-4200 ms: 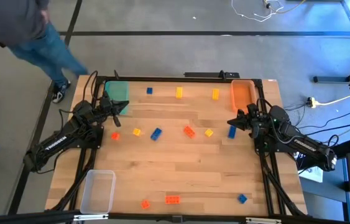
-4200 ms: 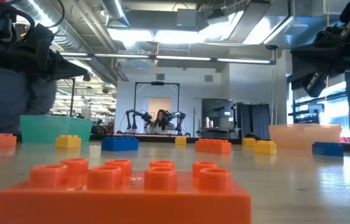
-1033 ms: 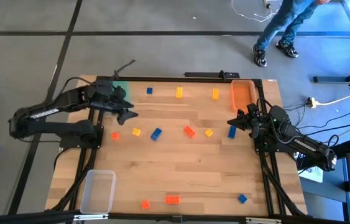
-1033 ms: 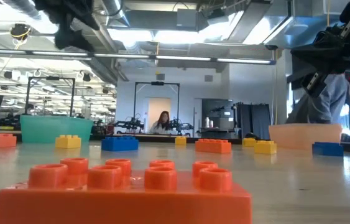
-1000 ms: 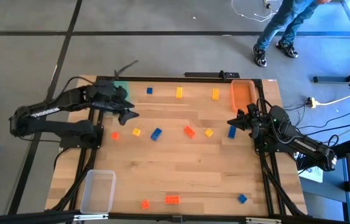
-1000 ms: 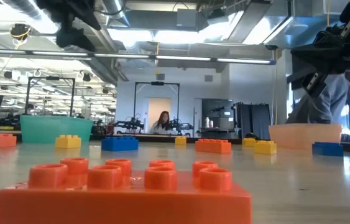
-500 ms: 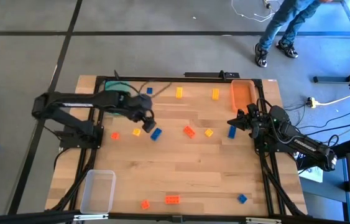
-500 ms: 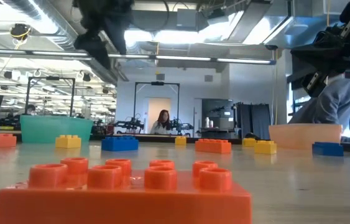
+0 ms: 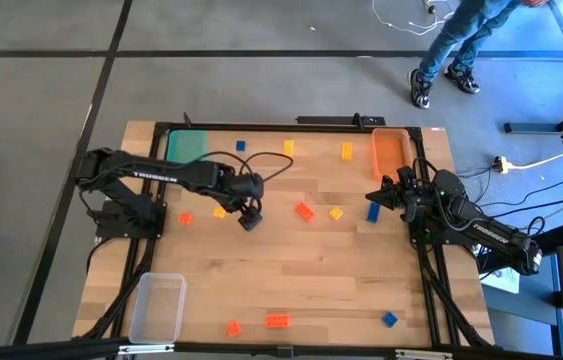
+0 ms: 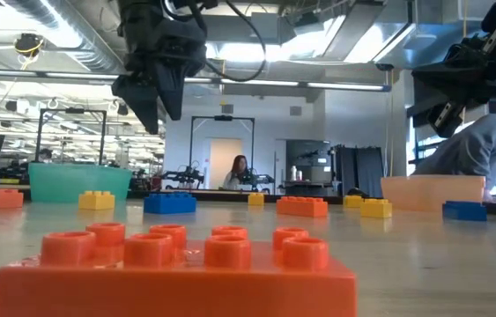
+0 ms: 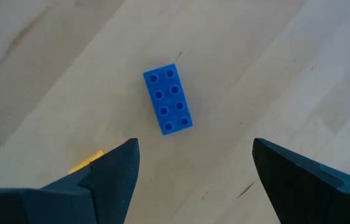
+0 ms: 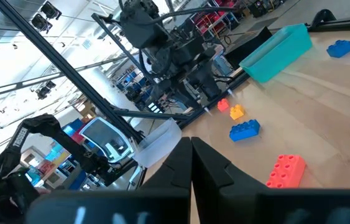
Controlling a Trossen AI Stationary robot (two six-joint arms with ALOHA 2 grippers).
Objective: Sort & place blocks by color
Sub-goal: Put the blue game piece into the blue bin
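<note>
High view: left tool [image 9: 250, 221] hangs over the mid-left desk [image 9: 291, 280], right above a blue block [image 9: 252, 222] that its body mostly hides; a yellow block [image 9: 220, 211] lies just beside, a red-orange block [image 9: 185, 217] farther toward the left edge. Right tool [image 9: 373, 196] waits near the right edge beside another blue block [image 9: 372, 212], fingers together. Green tray [image 9: 187, 145] at the far-left corner, orange tray [image 9: 389, 150] far-right, clear tray [image 9: 158, 307] near-left. Other blocks are scattered along the far and near edges. A person [image 9: 456, 40] stands on the floor beyond the desk. Low view: the left tool [image 10: 152, 110] is up in the air, fingers apart and pointing down, clear of the blue block [image 10: 169, 203] on the desk; a big red-orange block [image 10: 177, 267] fills the foreground. Left wrist view: both fingers [image 11: 109, 177] spread wide, the blue two-by-four block [image 11: 168, 99] lying flat between them on the wood, untouched, a yellow block [image 11: 87, 160] peeking by one finger. Right wrist view: fingers [image 12: 190, 162] pressed together, holding nothing.
</note>
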